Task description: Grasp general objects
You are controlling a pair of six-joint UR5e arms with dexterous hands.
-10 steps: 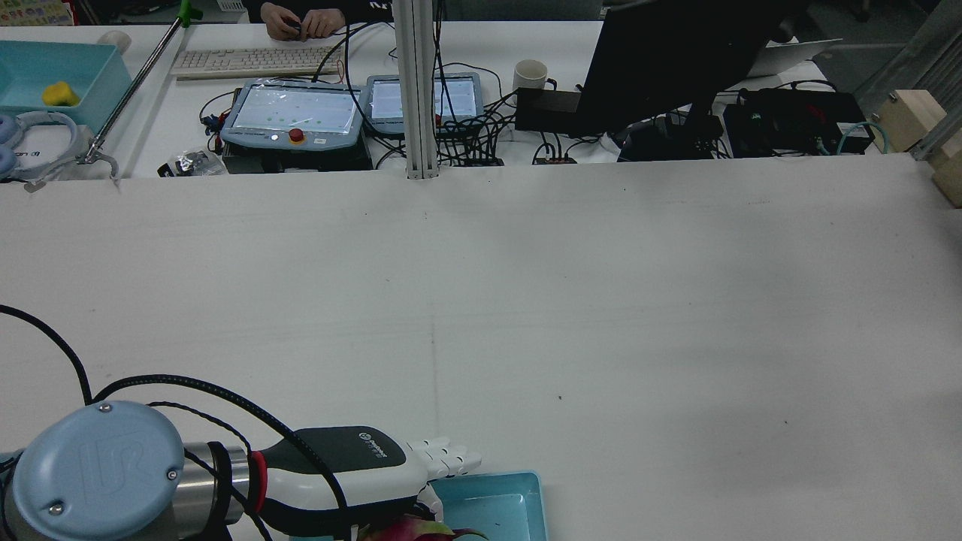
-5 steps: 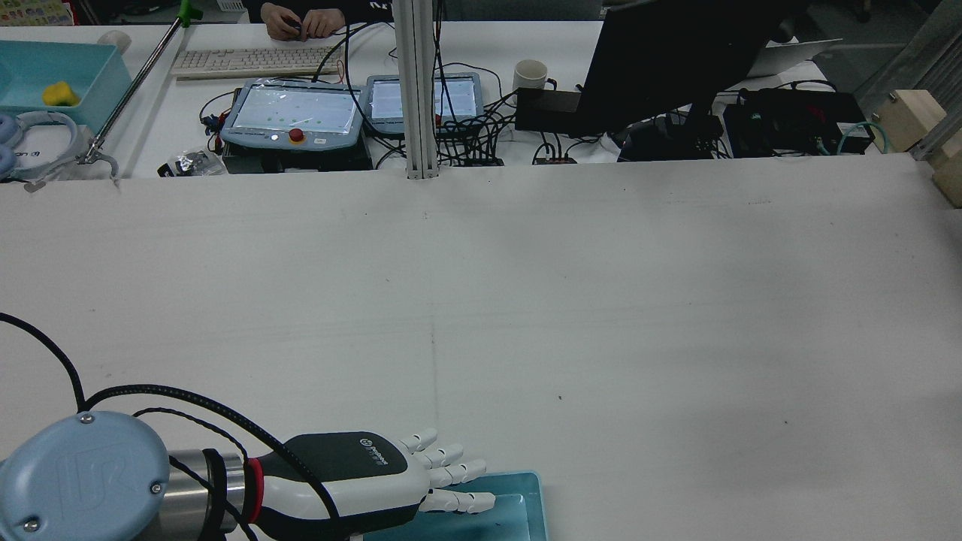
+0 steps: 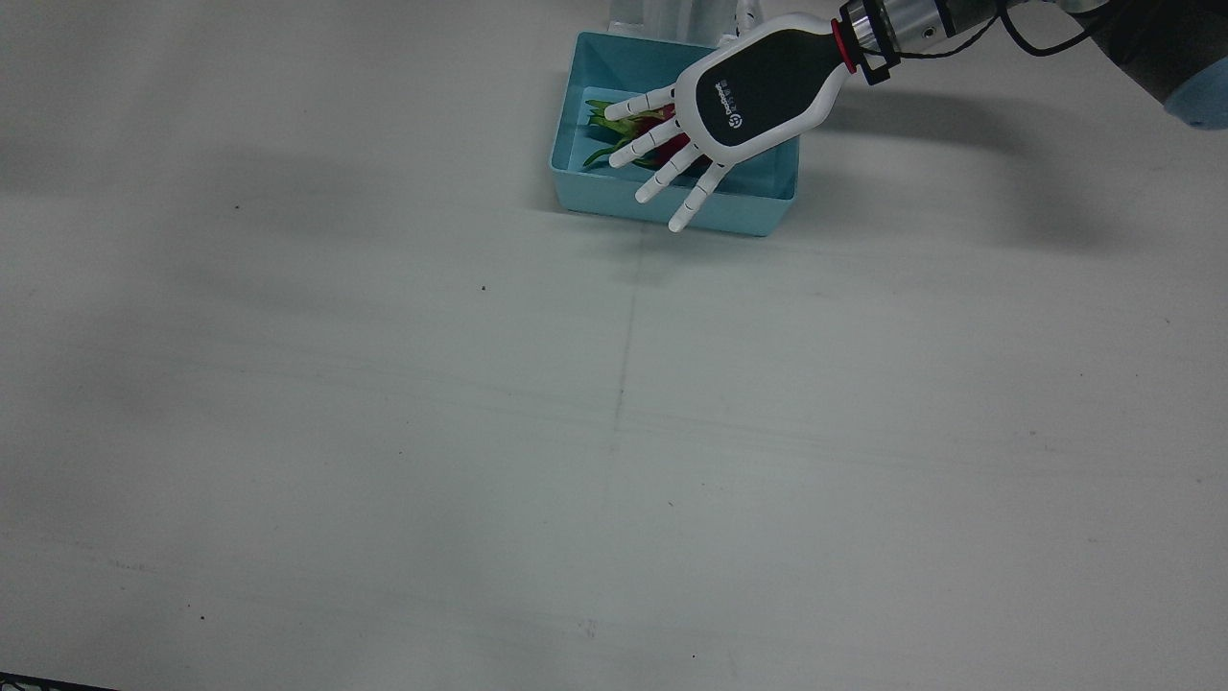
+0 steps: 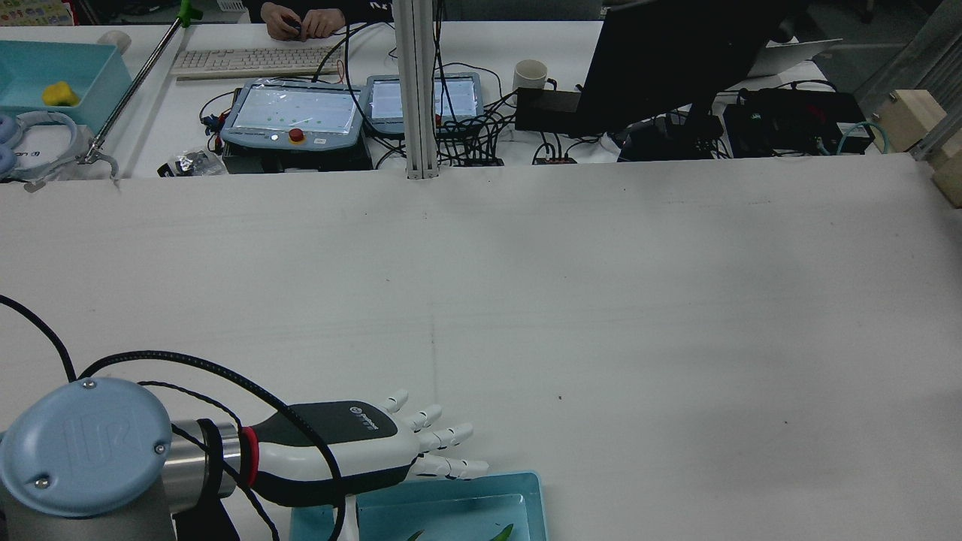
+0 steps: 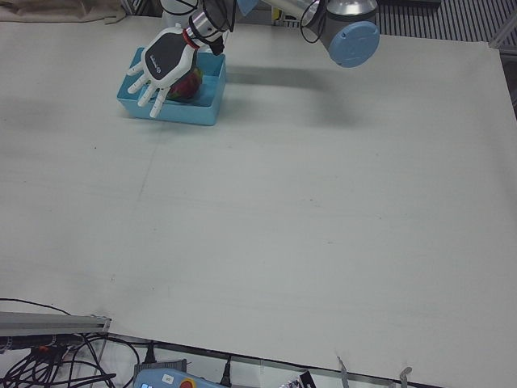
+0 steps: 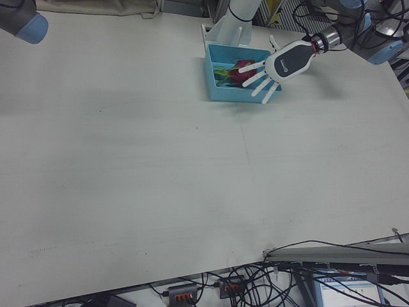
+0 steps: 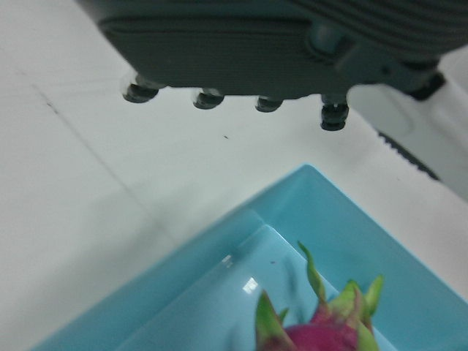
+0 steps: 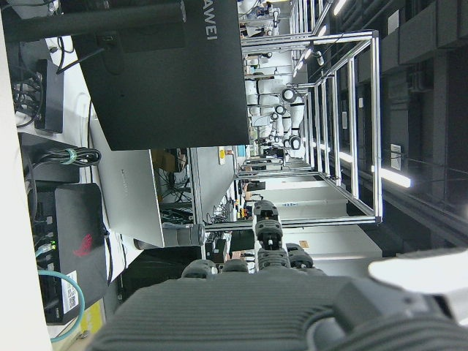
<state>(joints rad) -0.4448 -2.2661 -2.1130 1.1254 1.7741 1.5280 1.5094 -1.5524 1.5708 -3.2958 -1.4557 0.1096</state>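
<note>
One dragon fruit [image 3: 660,142], pink with green scales, lies inside a blue bin [image 3: 672,206] at the table's [image 3: 614,432] robot-side edge. The left hand [image 3: 724,110] hovers flat above it, fingers [image 3: 662,178] spread, holding nothing. I cannot tell how the right hand's [image 8: 248,307] fingers are set.

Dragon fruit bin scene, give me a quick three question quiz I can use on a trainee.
1. True or false: the left robot hand is closed around the dragon fruit.
2. Where does the dragon fruit lie? A) on the bare table B) in the blue bin C) in the robot hand
3. Fill in: the left robot hand's fingers are ____.

Key
1. False; it hovers open above the fruit.
2. B
3. spread
</note>
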